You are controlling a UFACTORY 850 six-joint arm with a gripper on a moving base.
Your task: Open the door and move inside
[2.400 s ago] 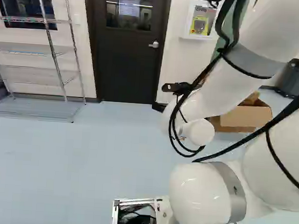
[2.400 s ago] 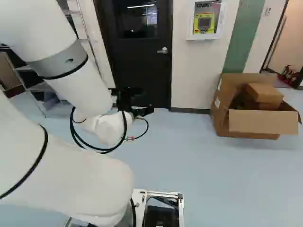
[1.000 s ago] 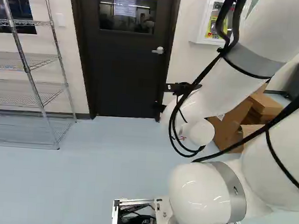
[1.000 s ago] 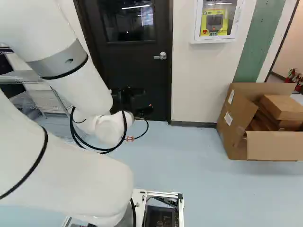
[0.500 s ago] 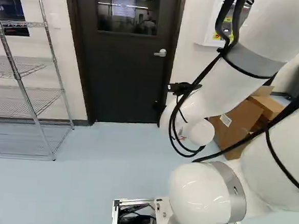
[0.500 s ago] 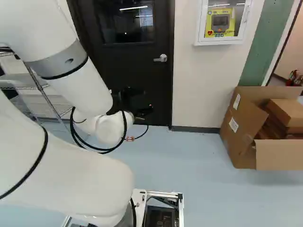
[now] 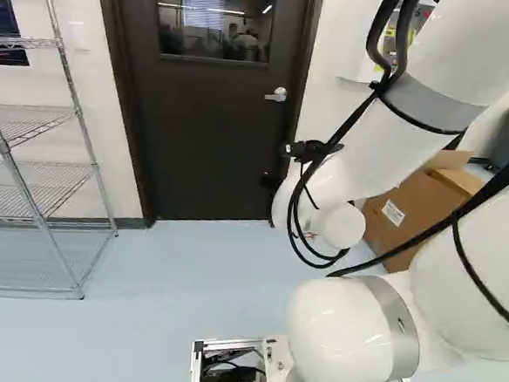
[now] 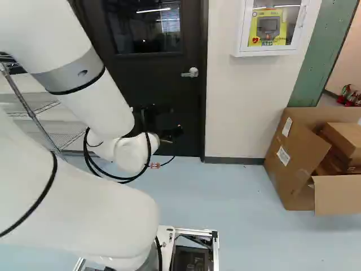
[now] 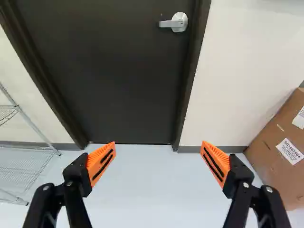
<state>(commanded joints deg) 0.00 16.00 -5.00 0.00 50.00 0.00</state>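
The gripper shows as a dark shape in front of the door in the right base view. In the wrist view the gripper stands wide open, with nothing between its orange pads. Ahead of it the dark door is closed in its frame, with a window in its upper part. A silver lever handle sits near the door's edge on the cardboard box's side, farther ahead than the fingertips and apart from them. The handle also shows in the right base view.
Wire shelving stands left of the door in the left base view. Right of the door in the right base view, a white wall cabinet hangs above an open cardboard box on the floor. Pale blue floor lies before the door.
The base has moved closer to the door; door, shelving and box appear larger and lower in both base views. The arm holds the same pose against its lowest joint. The door remains closed.
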